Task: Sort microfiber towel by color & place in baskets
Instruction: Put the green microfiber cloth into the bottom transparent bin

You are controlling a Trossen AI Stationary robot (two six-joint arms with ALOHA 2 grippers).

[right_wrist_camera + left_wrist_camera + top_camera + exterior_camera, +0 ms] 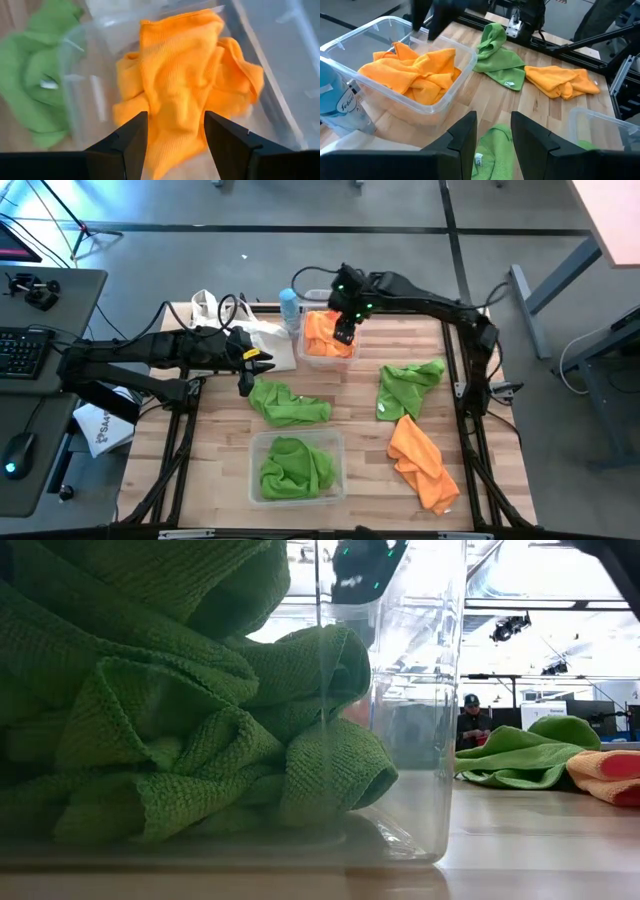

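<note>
On the left we see the left gripper hanging over the table's left part, just left of a loose green towel; its wrist view shows the fingers parted with only a narrow gap and nothing held, that green cloth lying below them. Behind it at the far left edge lie a white tote bag and a blue bottle.

Moving toward the middle, the near basket holds a crumpled green towel, its looped weave pressing against the clear wall in the low view. The far basket holds a rumpled bright orange towel, and the right gripper hovers just above it. Its fingers stand well apart, gripping nothing, with the orange cloth showing between them, folded in soft ridges.

Further right, a second loose green towel lies bunched on the table, and nearer us beside it a loose orange towel lies in a long heap; the two sit close together, and we cannot tell whether they touch.

The table is of pale wooden planks inside a black frame. To its left stands a grey desk with a keyboard and a mouse. Around it the floor is grey, and the low view shows a person in a cap far off in the room.
</note>
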